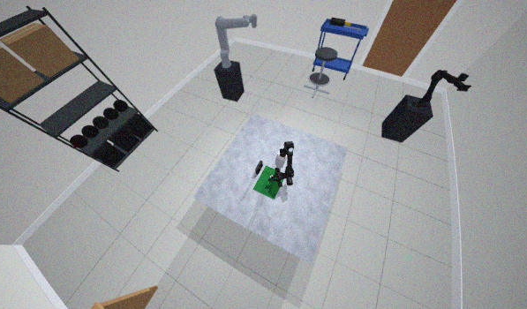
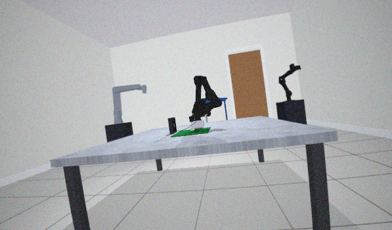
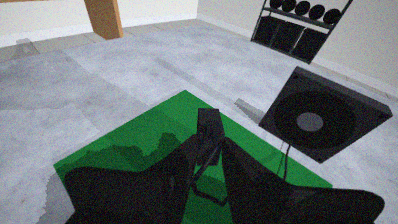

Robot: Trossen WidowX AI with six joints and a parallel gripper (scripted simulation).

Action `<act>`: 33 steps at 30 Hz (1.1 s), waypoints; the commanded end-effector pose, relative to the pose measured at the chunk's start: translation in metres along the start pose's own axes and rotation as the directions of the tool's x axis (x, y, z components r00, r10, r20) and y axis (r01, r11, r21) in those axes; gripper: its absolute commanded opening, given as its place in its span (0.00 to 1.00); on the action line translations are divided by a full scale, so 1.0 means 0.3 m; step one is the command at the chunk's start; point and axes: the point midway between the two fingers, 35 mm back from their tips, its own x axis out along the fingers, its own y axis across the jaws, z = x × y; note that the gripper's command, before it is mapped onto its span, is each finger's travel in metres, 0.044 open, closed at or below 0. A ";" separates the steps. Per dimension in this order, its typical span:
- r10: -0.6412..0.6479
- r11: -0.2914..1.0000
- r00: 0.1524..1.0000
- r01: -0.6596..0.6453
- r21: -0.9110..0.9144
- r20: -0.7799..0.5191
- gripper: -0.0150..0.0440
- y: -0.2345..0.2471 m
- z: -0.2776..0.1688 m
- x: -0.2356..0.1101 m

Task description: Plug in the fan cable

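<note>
A green board (image 3: 150, 130) (image 1: 265, 181) (image 2: 192, 132) lies flat on the grey table (image 2: 241, 135). A black square fan (image 3: 325, 115) (image 1: 258, 168) (image 2: 172, 125) stands at the board's edge, its thin cable (image 3: 286, 160) running back toward my fingers. My gripper (image 3: 210, 140) (image 1: 277, 177) (image 2: 196, 119) is shut on the fan cable's dark plug (image 3: 210, 125) and holds it over the board, tilted. In the wrist view I cannot make out the four-pin header; it is hidden behind the plug and fingers.
Grey table (image 1: 306, 207) in a tiled room. A shelf rack (image 1: 77, 115) (image 3: 300, 25), two other robot arms on pedestals (image 1: 229, 66) (image 1: 412, 110), a blue cart (image 1: 342, 44) and a stool stand off the table.
</note>
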 end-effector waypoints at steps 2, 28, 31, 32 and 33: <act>0.021 0.999 0.996 -0.023 0.025 0.084 0.25 -0.002 0.005 -0.022; 0.061 0.996 0.975 -0.074 0.058 0.213 0.25 -0.014 0.024 -0.072; 0.060 0.996 0.975 -0.074 0.058 0.213 0.25 -0.014 0.024 -0.072; 0.060 0.996 0.975 -0.074 0.058 0.214 0.25 -0.014 0.026 -0.073; 0.060 0.996 0.975 -0.074 0.058 0.215 0.25 -0.015 0.029 -0.074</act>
